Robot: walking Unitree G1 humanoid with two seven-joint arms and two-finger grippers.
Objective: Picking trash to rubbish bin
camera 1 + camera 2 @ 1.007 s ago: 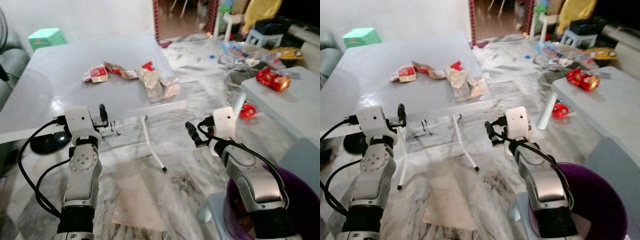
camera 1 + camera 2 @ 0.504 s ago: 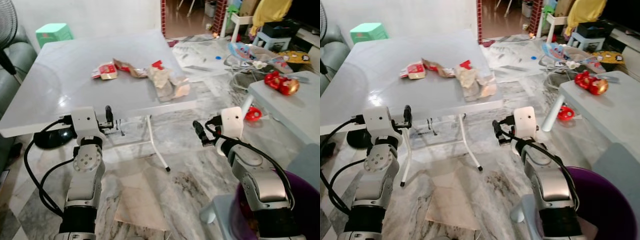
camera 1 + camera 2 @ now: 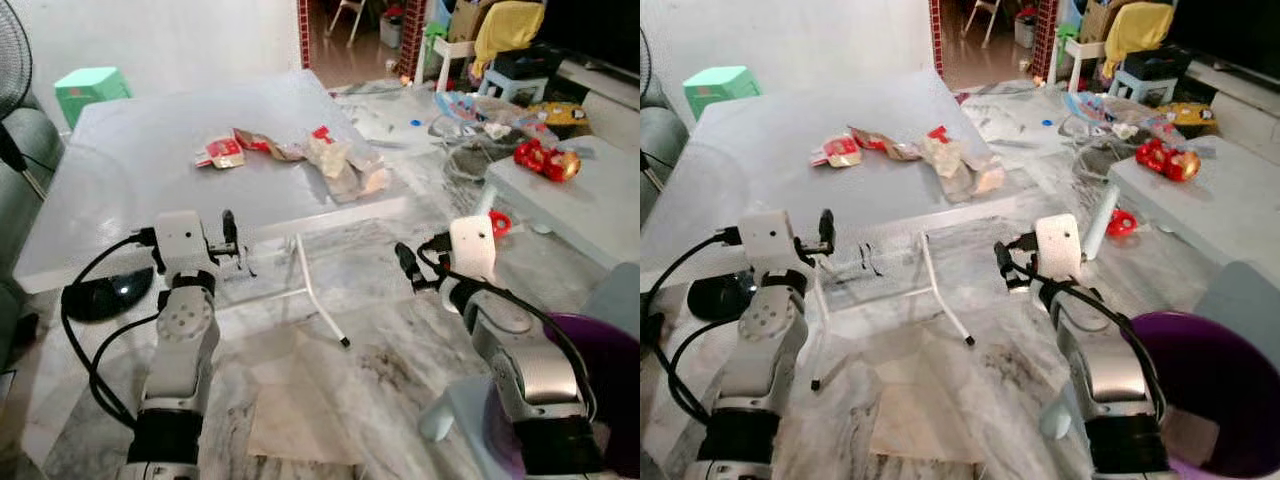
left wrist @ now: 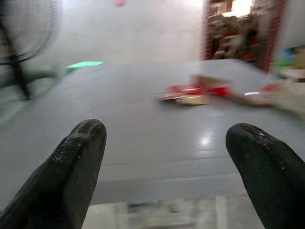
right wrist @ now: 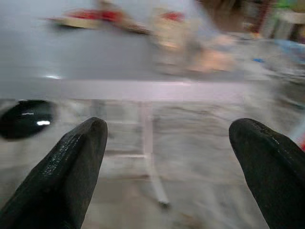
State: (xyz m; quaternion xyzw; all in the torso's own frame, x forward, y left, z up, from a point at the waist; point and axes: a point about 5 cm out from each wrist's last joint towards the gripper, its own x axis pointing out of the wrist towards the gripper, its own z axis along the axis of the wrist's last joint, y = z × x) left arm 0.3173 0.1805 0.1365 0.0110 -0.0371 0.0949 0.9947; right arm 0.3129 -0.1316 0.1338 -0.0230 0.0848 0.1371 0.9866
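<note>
A purple plastic rubbish bin (image 3: 1200, 400) stands on the marbled floor at the robot's right side, nearest the camera, with the right arm rising just in front of it. What lies inside the bin cannot be made out. Both arms are raised short of a grey folding table (image 3: 130, 170), the landmark here. The left gripper (image 3: 229, 228) hangs at the table's near edge with its two black fingers spread wide and nothing between them, as the left wrist view confirms. The right gripper (image 3: 407, 266) is held over the floor off the table's near right corner, likewise open and empty.

Farther back on the table, toward its right half, the trash lies in a loose line: a flat red-and-white wrapper (image 3: 219, 153), a torn brown-and-red packet (image 3: 262, 145) beside it, and a crumpled pale paper bag (image 3: 345, 167) closest to the right edge. So at least these pieces are left to carry, well apart from the bin. Judging by this, the job is unfinished; whether other pieces have gone in cannot be told. Beyond the table, a green plastic stool (image 3: 90, 91) sits by the wall.
</note>
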